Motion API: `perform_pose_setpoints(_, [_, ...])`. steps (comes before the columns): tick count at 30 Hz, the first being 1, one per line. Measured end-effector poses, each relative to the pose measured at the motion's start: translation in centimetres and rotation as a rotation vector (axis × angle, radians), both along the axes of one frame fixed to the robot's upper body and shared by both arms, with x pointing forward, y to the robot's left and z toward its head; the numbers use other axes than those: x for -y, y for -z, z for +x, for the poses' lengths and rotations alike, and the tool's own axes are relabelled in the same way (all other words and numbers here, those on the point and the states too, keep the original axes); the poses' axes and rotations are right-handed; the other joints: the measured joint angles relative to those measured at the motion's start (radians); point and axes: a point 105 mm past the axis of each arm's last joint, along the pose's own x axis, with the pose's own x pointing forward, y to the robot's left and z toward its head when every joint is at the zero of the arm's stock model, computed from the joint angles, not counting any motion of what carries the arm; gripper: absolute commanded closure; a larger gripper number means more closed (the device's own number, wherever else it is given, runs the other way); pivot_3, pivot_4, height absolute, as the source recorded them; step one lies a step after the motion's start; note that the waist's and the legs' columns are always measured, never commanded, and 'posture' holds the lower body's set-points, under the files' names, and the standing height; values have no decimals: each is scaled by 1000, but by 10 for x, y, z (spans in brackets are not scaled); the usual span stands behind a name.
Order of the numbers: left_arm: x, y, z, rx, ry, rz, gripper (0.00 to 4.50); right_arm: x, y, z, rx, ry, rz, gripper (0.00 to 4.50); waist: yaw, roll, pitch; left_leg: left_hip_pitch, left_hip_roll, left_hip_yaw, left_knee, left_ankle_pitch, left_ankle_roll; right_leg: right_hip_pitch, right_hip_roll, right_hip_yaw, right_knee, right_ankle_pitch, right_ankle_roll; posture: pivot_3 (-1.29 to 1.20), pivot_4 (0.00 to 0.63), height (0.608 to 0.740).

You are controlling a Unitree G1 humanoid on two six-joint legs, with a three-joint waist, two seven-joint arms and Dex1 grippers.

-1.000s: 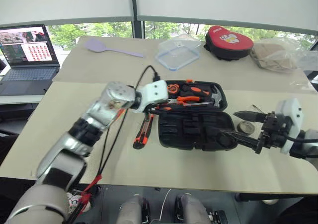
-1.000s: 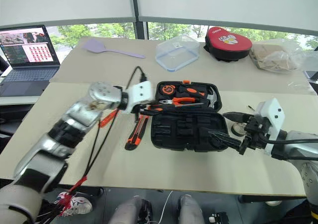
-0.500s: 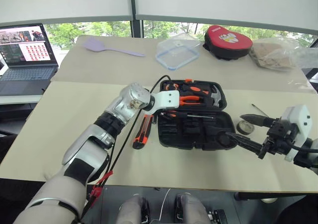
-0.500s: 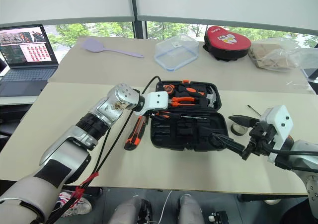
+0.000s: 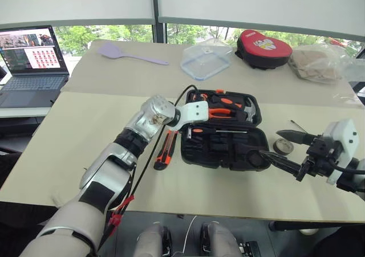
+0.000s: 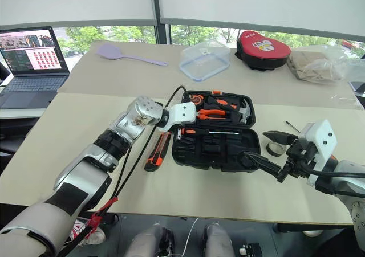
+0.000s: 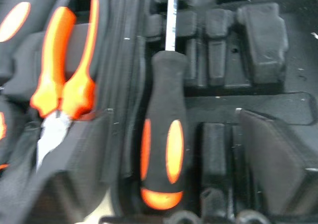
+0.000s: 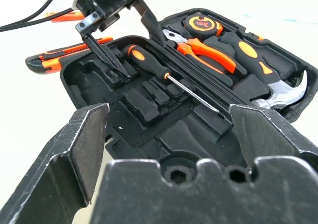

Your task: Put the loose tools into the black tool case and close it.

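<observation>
The black tool case (image 5: pixel 223 149) lies open on the table. A black-and-orange screwdriver (image 8: pixel 149 65) lies in its front half, handle (image 7: pixel 161 144) in a recess. My left gripper (image 8: pixel 138 54) hangs open over that handle, one finger on each side, not gripping it. The orange-black utility knife (image 5: pixel 166 150) lies on the table just left of the case. The grey tape roll (image 5: pixel 283 147) and a slim screwdriver (image 5: pixel 296 125) lie to the case's right. My right gripper (image 5: pixel 271 143) is open at the case's front right corner, holding nothing.
Orange pliers (image 7: pixel 64 80), a tape measure (image 8: pixel 201 23) and a hammer (image 5: pixel 250 107) fill the case's rear half. At the back stand a laptop (image 5: pixel 25 57), a purple spatula (image 5: pixel 128 54), a clear container (image 5: pixel 206 60), a red-and-black pouch (image 5: pixel 263 40) and a plastic bag (image 5: pixel 322 63).
My left gripper carried the screwdriver right and down into the case's front half, then opened and let it go. The right gripper has stayed where it was.
</observation>
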Motion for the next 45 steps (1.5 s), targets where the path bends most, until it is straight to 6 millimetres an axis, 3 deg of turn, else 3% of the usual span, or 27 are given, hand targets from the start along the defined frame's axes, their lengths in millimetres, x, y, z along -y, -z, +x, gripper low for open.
perform_pose_setpoints(3, [2, -3, 0, 5, 3, -15, 1079, -1, 0, 0, -1, -2, 3, 0, 1, 0, 0, 0, 0, 0, 0, 0, 0, 0, 0, 0, 0, 0, 0, 0, 150, 731])
perform_pose_setpoints(12, [15, 2, -1, 13, 25, -8, 4455, -2, 0, 1, -1, -2, 5, 0, 0, 0, 0, 0, 0, 0, 1, 0, 0, 0, 0, -1, 0, 0, 0, 0, 150, 731])
perform_pose_setpoints(26, [32, 6, 3, 113, 65, 45, 4455, -4, 4, -1, -9, 0, 21, 0, 5, 0, 0, 0, 0, -2, 4, -1, 2, 2, -1, -2, 0, 0, 1, 0, 150, 731])
perform_pose_setpoints(37, [32, 7, 5, 135, 73, 39, 4455, -3, 7, -2, -18, 20, 28, 0, 5, 0, 0, -1, 0, -2, 5, -2, 4, 2, -1, -2, 0, 1, 1, 0, 150, 731])
perform_pose_setpoints(45, [37, -17, -4, 38, 113, -97, 4455, -2, 5, 0, -11, 20, 31, 0, 3, 0, 0, -3, 0, -2, 5, -2, 4, 1, -1, -2, 1, 1, 2, 0, 150, 731])
